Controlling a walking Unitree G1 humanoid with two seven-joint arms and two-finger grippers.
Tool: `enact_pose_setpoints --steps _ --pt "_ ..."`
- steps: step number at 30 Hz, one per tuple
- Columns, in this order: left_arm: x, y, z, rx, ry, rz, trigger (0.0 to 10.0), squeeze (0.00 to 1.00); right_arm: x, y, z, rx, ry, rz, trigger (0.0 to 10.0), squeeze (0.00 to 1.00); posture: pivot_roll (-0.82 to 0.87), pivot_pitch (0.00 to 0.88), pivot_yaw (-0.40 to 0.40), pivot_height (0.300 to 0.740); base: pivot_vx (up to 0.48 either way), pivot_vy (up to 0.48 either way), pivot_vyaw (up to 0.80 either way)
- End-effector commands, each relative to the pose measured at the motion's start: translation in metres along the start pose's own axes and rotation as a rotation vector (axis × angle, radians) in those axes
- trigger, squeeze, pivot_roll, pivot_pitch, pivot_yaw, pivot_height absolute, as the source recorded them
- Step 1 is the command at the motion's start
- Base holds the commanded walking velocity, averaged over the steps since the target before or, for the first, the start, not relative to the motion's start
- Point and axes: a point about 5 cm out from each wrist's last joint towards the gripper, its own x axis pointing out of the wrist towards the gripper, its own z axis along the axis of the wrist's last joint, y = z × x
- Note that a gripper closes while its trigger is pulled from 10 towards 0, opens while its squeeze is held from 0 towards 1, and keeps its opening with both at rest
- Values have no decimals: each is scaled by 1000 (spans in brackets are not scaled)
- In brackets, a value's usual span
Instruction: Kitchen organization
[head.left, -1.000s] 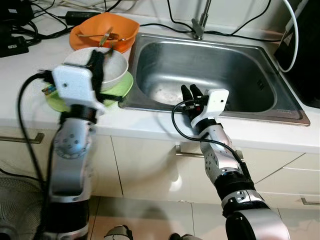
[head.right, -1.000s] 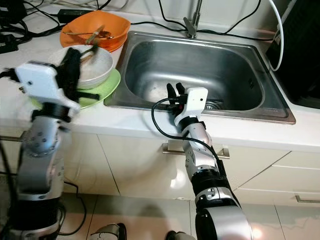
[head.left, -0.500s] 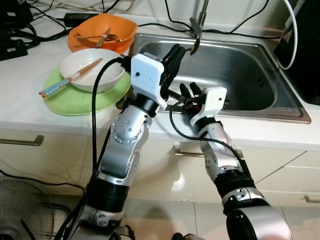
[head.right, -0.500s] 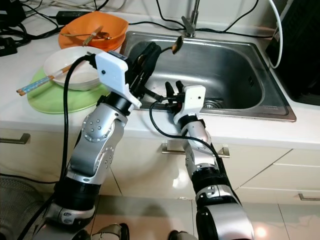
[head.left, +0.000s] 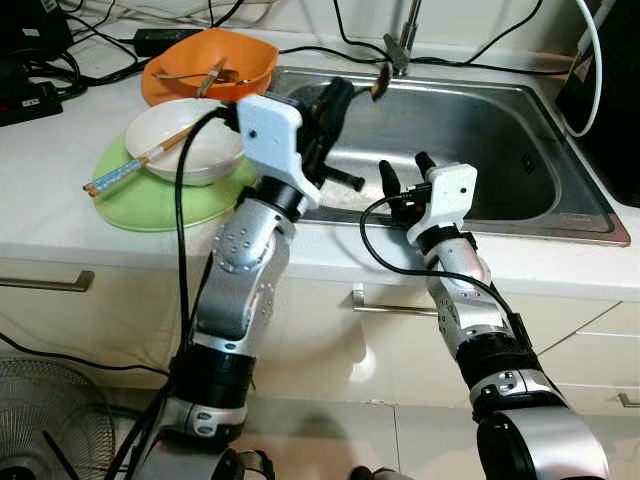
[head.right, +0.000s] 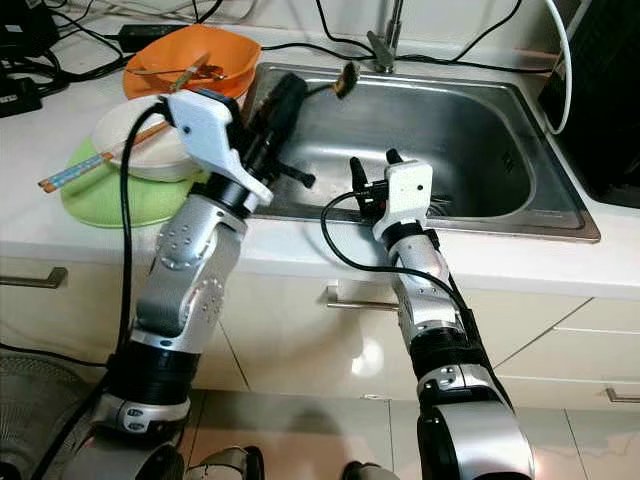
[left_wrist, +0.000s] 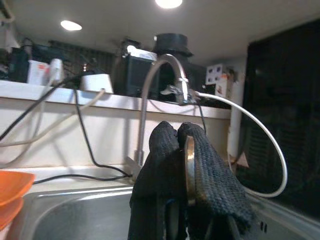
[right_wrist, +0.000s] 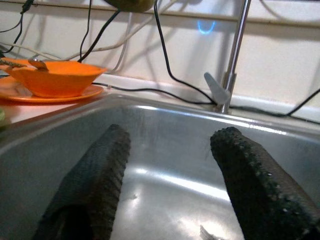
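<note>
My left gripper (head.left: 338, 95) is raised over the left side of the steel sink (head.left: 560, 228), shut on the handle of a spoon (head.left: 380, 88) whose bowl points toward the faucet (head.left: 400, 45). In the left wrist view the metal handle (left_wrist: 189, 167) is pinched between the fingers. My right gripper (head.left: 405, 172) hovers open over the sink's front edge, holding nothing, with the basin between its fingers (right_wrist: 95, 195). A white bowl (head.left: 185, 150) with chopsticks (head.left: 135, 163) stands on a green plate (head.left: 150, 205) left of the sink.
An orange bowl (head.left: 210, 60) with utensils sits behind the white bowl. Black cables (head.left: 60, 70) and an adapter lie across the back of the counter. A dark appliance (head.left: 610, 100) stands at the sink's right. Cabinet drawers are below the counter.
My left arm swung from the white bowl over to the sink, carrying the spoon. The right gripper shifted a little right and its fingers stand wider apart.
</note>
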Motion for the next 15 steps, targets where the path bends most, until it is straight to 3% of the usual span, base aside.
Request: enact_pose_setpoints --steps 1,4,15 --pt "1 2 2 -42 5 -23 10000 0 6 3 14 -88 -59 61 10000 0 133 52 -24 740 0 0 0" --pt "-1 1 -1 -87 21 -49 10000 0 6 12 18 -161 -86 157 10000 0 130 50 -23 740 0 0 0" --pt "-7 -10 -10 -142 76 -114 10000 0 10 17 35 -227 -169 195 10000 0 126 42 -29 740 0 0 0"
